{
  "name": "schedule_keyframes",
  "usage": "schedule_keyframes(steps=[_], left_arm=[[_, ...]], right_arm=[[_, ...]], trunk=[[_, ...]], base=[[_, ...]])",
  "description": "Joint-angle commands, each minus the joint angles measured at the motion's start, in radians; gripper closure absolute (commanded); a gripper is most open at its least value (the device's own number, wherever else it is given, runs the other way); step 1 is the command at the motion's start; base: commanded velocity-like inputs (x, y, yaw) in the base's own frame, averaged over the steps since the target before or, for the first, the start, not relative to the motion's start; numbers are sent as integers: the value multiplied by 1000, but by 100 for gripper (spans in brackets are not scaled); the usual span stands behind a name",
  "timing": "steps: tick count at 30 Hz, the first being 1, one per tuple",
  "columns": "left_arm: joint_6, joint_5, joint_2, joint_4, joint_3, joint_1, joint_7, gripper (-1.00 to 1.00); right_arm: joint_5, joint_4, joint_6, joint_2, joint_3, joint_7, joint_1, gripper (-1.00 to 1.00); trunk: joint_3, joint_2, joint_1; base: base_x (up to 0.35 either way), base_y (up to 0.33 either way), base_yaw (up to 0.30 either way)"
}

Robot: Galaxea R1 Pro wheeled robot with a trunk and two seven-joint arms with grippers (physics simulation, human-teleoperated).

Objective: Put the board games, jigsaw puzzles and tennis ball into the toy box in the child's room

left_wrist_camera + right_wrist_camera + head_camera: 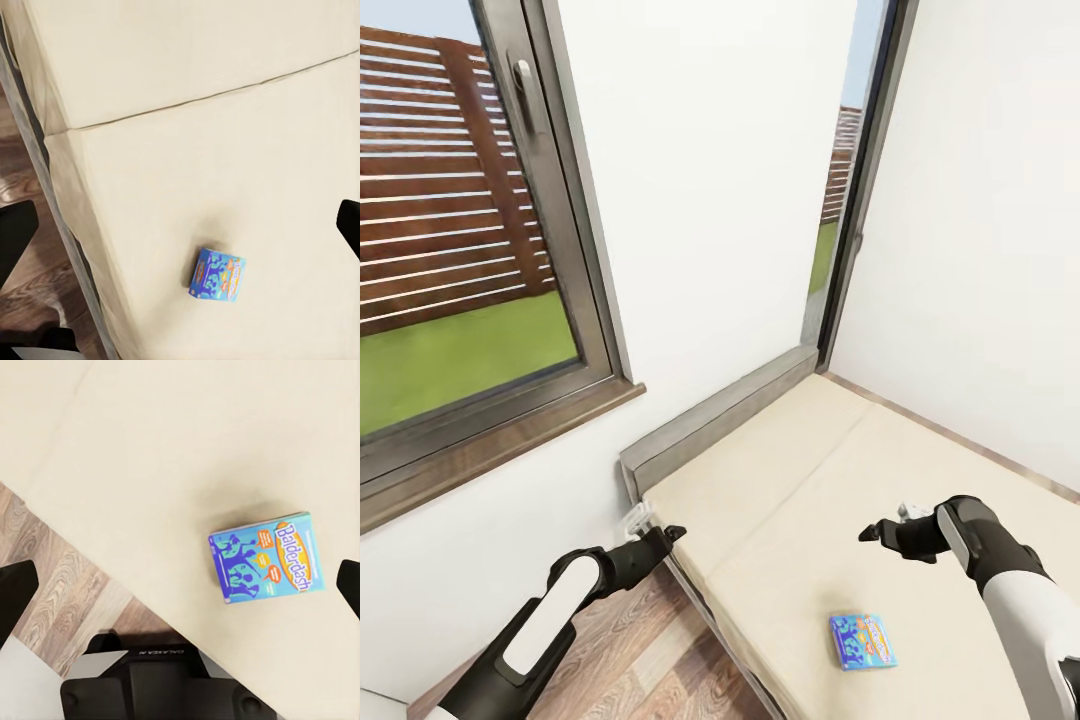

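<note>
A small blue board game (pixel 862 641) reading "Balderdash" lies flat on the beige mattress of the bed (pixel 800 470), near its front edge. The same box appears in the left wrist view (pixel 217 275) and in the right wrist view (pixel 266 556). My right gripper (pixel 880 532) hovers open above the mattress, a little beyond the box. Off the bed's side edge, close to the grey headboard (pixel 710 415), my left gripper (pixel 666 535) is open and holds nothing. In both wrist views the dark fingers (pixel 15 232) (pixel 15 592) stand wide apart.
A wood-plank floor (pixel 650 640) runs along the bed's left side. White walls close in behind and to the right, with a grey-framed window (pixel 560 220) at left and a narrow one (pixel 850 200) in the corner. My dark base (pixel 150 679) sits by the bed edge.
</note>
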Motion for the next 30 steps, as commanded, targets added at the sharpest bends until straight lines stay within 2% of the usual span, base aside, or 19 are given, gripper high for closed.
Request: schedule_keyframes(steps=[1, 30], left_arm=[[-1, 9, 1, -2, -2, -1, 9, -100], [-1, 9, 1, -2, -2, -1, 9, -100]], right_arm=[[2, -1, 5, 0, -4, 3, -1, -100], [2, -1, 5, 0, -4, 3, -1, -100]], trunk=[[-2, -2, 1], [-2, -2, 1]], base=[[0, 0, 0], [0, 0, 0]])
